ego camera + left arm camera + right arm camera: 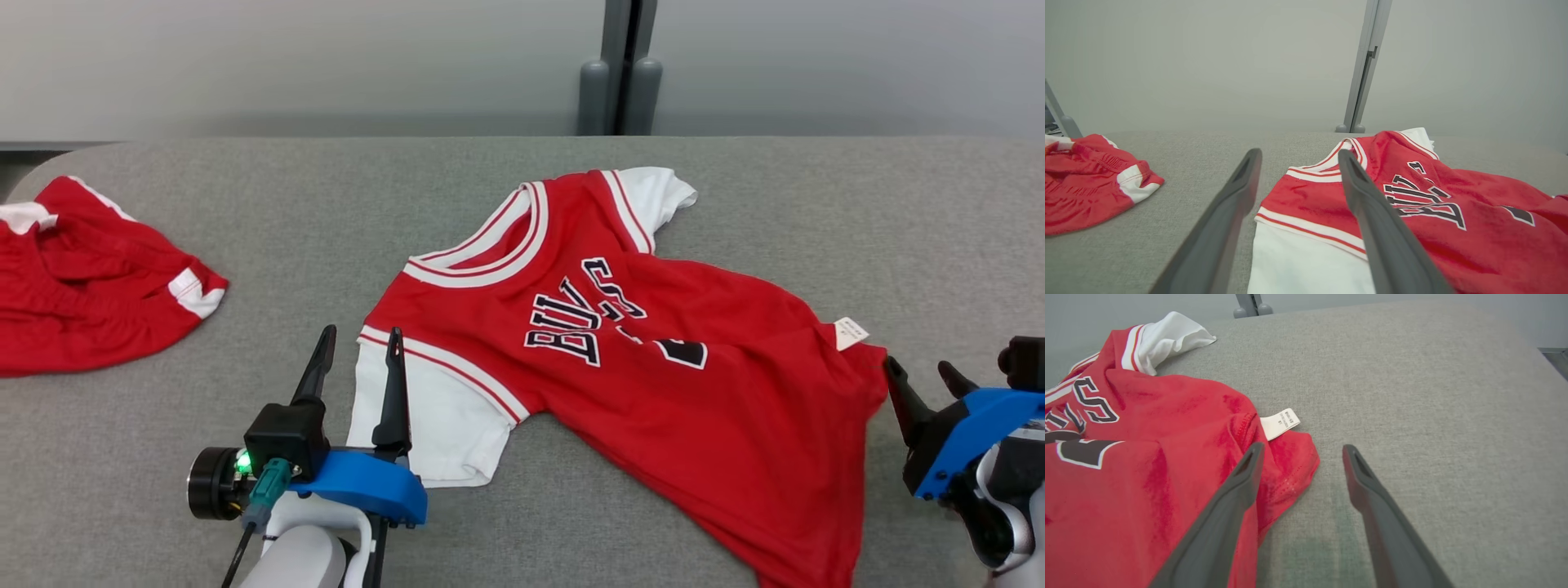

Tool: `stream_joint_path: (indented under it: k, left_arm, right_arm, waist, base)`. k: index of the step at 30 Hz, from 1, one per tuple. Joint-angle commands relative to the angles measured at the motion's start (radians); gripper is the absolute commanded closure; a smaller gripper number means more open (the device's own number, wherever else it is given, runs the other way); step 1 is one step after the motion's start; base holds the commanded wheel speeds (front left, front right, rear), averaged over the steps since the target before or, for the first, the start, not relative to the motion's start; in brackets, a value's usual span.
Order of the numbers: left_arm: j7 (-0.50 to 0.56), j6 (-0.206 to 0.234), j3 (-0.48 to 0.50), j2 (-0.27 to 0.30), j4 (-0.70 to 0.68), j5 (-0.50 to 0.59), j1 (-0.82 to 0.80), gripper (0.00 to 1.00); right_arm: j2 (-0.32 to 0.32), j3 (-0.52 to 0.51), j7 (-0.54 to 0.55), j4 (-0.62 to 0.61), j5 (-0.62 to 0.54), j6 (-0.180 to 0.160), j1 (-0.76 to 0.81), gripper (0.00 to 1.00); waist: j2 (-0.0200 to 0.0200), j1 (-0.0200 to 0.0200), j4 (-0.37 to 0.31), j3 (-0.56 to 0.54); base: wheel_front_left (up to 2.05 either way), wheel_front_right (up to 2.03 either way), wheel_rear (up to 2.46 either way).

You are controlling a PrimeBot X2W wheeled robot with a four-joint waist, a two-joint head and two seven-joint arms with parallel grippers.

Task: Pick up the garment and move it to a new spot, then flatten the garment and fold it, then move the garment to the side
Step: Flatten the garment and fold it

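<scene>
1. The red basketball jersey with white sleeves and black lettering [620, 343] lies face up, slanted and rumpled, in the middle of the grey fabric-covered surface [816, 204].
2. The left tool [362, 331] is spread and empty, straddling the near white sleeve [424, 416] edge. The right tool [918, 363] is spread and empty, just beside the hem corner.
3. Likely light, limp and a little slippery, so it will bunch. Pinch the shoulder seam and the hem corner by the white label [851, 331].

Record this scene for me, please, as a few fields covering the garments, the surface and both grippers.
table: grey fabric surface
jersey: red, white sleeves, lettering up, wrinkled, unfolded
care tag: white, at hem corner
second garment: red and white, crumpled, robot's far left
left gripper: open, empty, straddling near sleeve's edge
right gripper: open, empty, at hem corner
</scene>
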Motion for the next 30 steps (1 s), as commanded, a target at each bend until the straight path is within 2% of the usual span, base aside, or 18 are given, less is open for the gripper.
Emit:
stream_joint_path:
  k: [1,9,10,11,13,19,30]
  left_arm:
    - [-0.007,-0.002,0.004,0.001,0.003,-0.002,-0.023,0.00]
    - [-0.017,-0.002,0.008,-0.003,0.010,-0.003,-0.037,0.00]
    - [-0.017,-0.002,0.009,-0.003,0.011,-0.004,-0.036,0.00]
    - [-0.018,-0.003,0.009,-0.003,0.013,-0.005,-0.036,0.00]
    - [-0.019,-0.003,0.010,-0.005,0.015,-0.004,-0.036,0.00]
    - [-0.024,0.003,0.015,-0.006,0.017,-0.005,-0.031,0.00]
    - [-0.028,-0.004,0.006,-0.018,0.020,-0.007,-0.037,0.00]
  right_arm:
    - [-0.006,0.003,0.007,0.039,-0.009,0.000,-0.032,0.00]
    - [-0.036,0.047,0.034,0.255,-0.046,0.000,-0.132,0.00]
    - [-0.039,0.050,0.039,0.272,-0.049,0.000,-0.139,0.49]
    - [-0.039,0.056,0.042,0.285,-0.050,0.000,-0.148,0.64]
    - [-0.042,0.058,0.034,0.298,-0.055,0.000,-0.165,1.00]
    - [-0.055,0.049,-0.023,0.262,-0.044,0.000,-0.242,1.00]
    - [-0.103,0.038,-0.042,0.155,0.017,0.000,-0.389,1.00]
  waist:
    - [-0.0002,-0.0001,0.028,0.024]
    - [-0.0002,-0.0001,0.081,0.047]
    - [-0.0002,-0.0001,0.083,0.048]
    - [-0.0002,-0.0001,0.085,0.048]
    - [-0.0002,-0.0001,0.089,0.046]
    - [-0.0002,-0.0001,0.083,0.038]
    - [-0.0002,-0.0001,0.082,0.036]
  base:
    - [0.00,0.00,0.00]
    - [0.00,0.00,0.00]
    - [0.00,0.00,0.00]
    - [0.00,0.00,0.00]
    - [0.00,0.00,0.00]
    - [0.00,0.00,0.00]
    - [0.00,0.00,0.00]
